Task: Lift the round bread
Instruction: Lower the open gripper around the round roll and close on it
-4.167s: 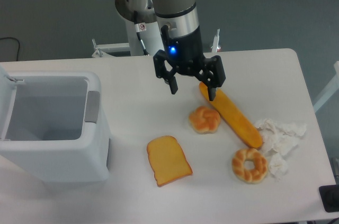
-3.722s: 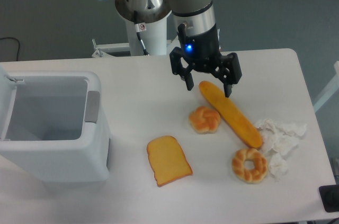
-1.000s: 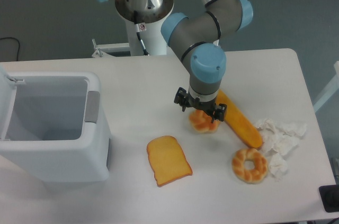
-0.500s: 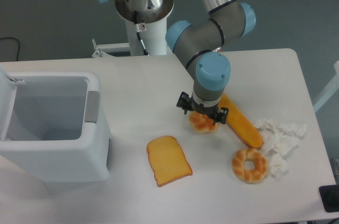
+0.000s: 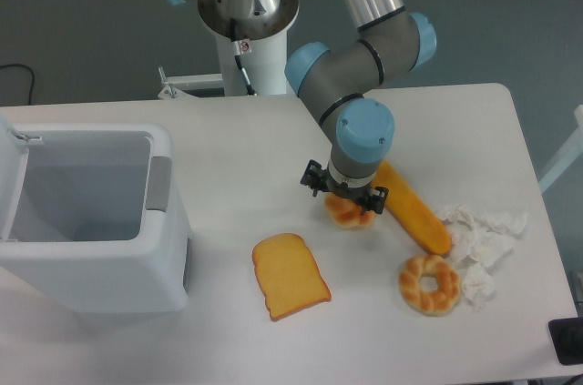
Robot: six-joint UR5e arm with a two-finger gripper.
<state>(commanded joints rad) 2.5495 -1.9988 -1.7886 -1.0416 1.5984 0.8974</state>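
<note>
The table (image 5: 237, 167) fills most of the frame. A white bin (image 5: 86, 212) stands open at the left. The arm (image 5: 364, 66) reaches down from the top centre to just right of the middle. The baguette (image 5: 412, 207) lies diagonally at centre right, crumpled paper (image 5: 483, 230) beyond it. A toast slice (image 5: 290, 274) sits at lower centre, and the ring bread (image 5: 428, 283) at lower right.

The bun (image 5: 346, 212) sits right of centre, just beside the baguette's upper end and largely hidden under the wrist. The gripper (image 5: 344, 197) is low over it, a finger (image 5: 314, 180) showing at its left and another at its right. The fingers appear to straddle the bun. Whether they are already pressing on it I cannot tell.

The step in hand looks like the grasp itself. To do it well, the right finger should slip between bun and baguette without nudging the loaf. The close should be gentle, since the bun looks soft, and the lift straight up.

Against the frame a half second ago, the wrist sits slightly left and a touch lower in the picture. The bun's lower edge is still in view. Over four seconds ago the gripper hung wide open, well above the baguette's upper end. The breads look unmoved throughout.
</note>
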